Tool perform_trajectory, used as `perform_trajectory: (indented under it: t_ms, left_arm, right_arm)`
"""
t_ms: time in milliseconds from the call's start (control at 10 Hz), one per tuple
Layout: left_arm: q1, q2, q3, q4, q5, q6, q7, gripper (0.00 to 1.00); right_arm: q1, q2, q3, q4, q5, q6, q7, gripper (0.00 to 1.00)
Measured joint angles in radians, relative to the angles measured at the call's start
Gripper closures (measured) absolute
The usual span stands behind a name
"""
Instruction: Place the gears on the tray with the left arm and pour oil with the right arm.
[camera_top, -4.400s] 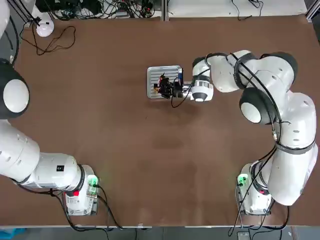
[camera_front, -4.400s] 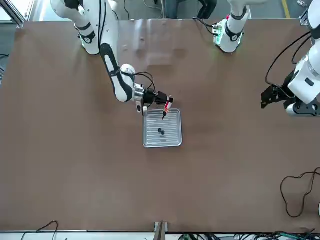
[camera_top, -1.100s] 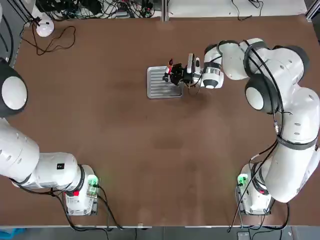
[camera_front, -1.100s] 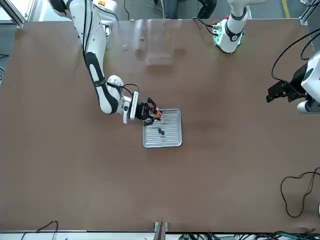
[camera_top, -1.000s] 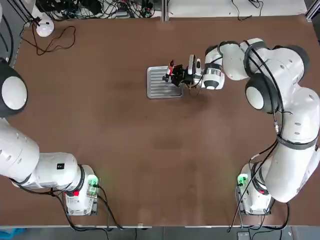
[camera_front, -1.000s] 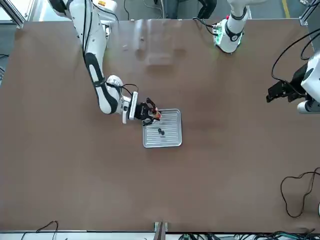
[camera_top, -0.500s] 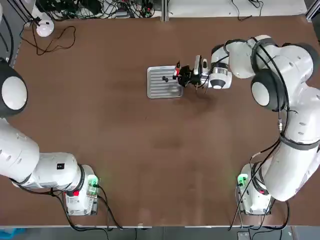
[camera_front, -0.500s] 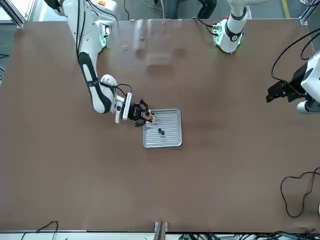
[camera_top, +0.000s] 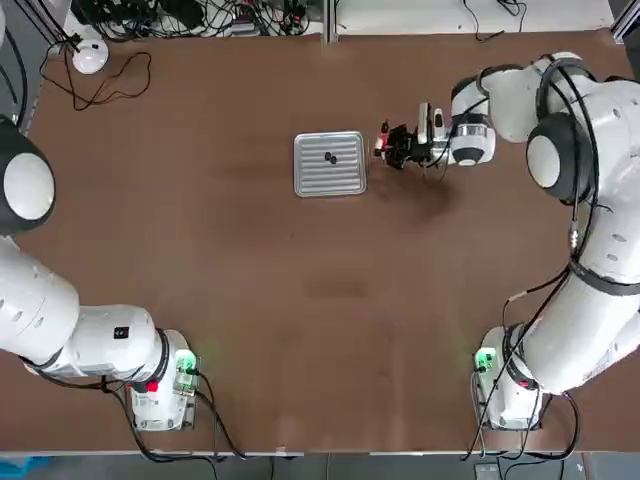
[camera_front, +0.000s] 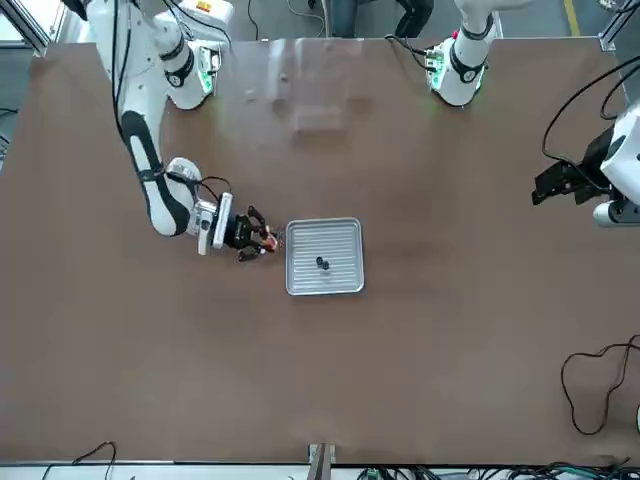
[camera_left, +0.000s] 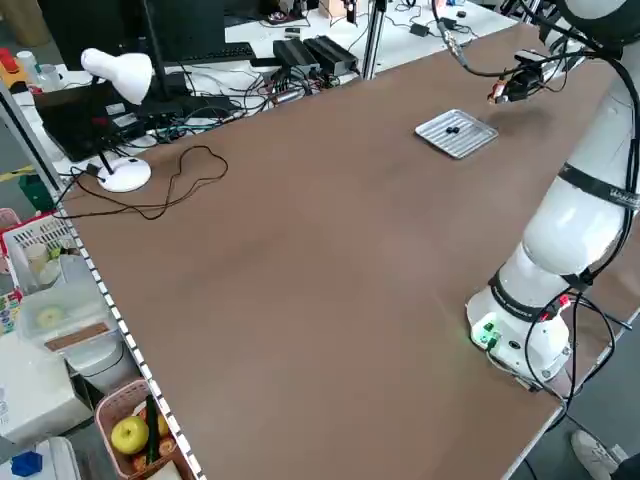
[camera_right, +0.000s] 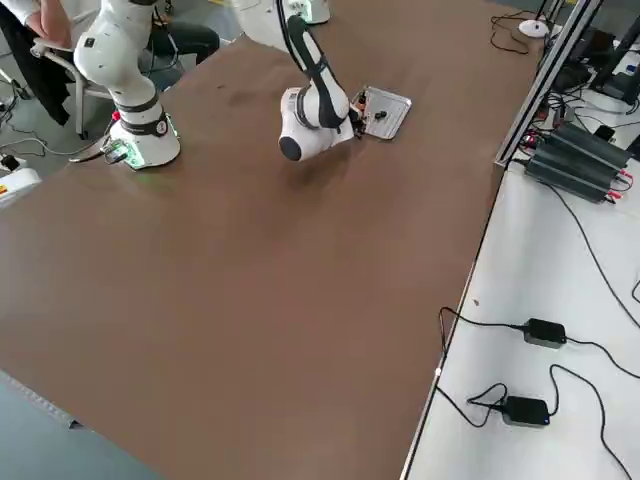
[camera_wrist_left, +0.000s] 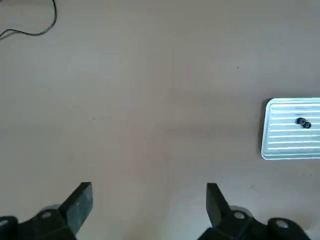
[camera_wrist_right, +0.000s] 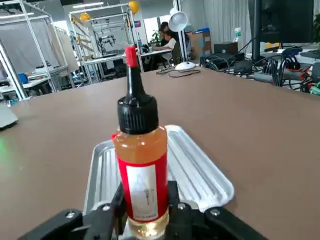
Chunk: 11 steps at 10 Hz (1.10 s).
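Note:
The ribbed silver tray (camera_top: 330, 172) lies at mid-table with the two dark gears (camera_top: 330, 157) on it, seen also in the front view as gears (camera_front: 321, 264) on the tray (camera_front: 340, 280). Just off the tray's side toward the robot's right, my right gripper (camera_top: 393, 147) is shut on the oil bottle (camera_wrist_right: 141, 170). The bottle stands upright, red tip up, with the tray (camera_wrist_right: 205, 177) behind it. My left gripper (camera_wrist_left: 149, 205) hovers open and holds nothing, far to the robot's left of the tray (camera_wrist_left: 292, 137). It shows in the front view at the picture's right edge.
A white desk lamp (camera_top: 88, 55) and a loose black cable (camera_top: 110, 85) sit at the table's far left corner. More cables and power bricks run along the back edge (camera_top: 250, 20). Both arm bases (camera_top: 160, 390) stand at the near edge.
My right gripper has carried the oil bottle off the tray toward the robot's right, uncovering the gears. The left arm has moved only slightly.

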Motion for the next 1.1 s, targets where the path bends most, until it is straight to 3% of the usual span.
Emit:
perform_trajectory:
  t_ms: [700,1100]
  left_arm:
    - [0.002,0.000,0.003,0.000,0.001,0.002,0.004,0.00]
    - [0.002,0.000,0.003,0.000,0.001,0.005,0.006,0.00]
  right_arm:
    - [-0.412,-0.006,-0.003,-0.021,-0.535,-0.188,-0.017,0.65]
    - [-0.576,-0.007,-0.002,-0.009,-0.740,-0.200,-0.027,0.65]
